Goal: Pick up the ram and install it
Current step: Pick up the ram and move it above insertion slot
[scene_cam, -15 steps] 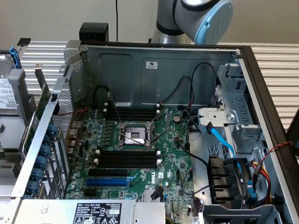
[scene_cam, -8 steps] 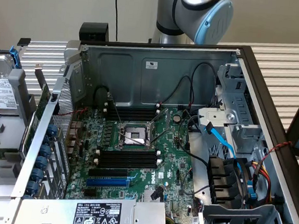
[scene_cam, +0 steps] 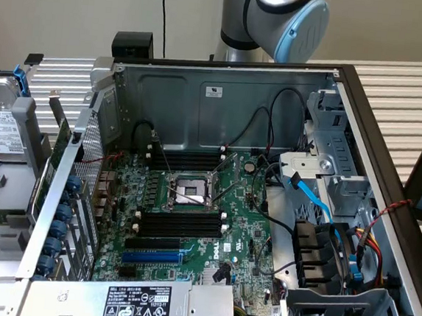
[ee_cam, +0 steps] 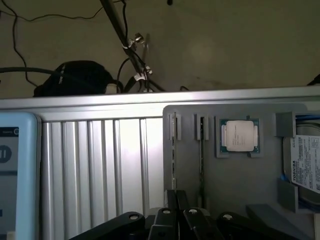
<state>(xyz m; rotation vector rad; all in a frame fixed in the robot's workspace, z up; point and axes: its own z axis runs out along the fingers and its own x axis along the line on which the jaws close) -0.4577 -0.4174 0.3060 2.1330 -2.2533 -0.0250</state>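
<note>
Two thin green ram sticks stand on edge in the slots of a grey holder tray, one ram and the other beside it. My gripper hangs just before the near end of the first stick, in line with it. Its black fingers are pressed close together, shut, with nothing visibly between them. In the exterior view the motherboard lies in the open computer case, its long black slots showing no green stick.
A processor chip and a hard drive sit in the same tray. Ribbed aluminium table borders the tray. The arm's elbow rises behind the case. A blue slot, cables and the case walls crowd the motherboard.
</note>
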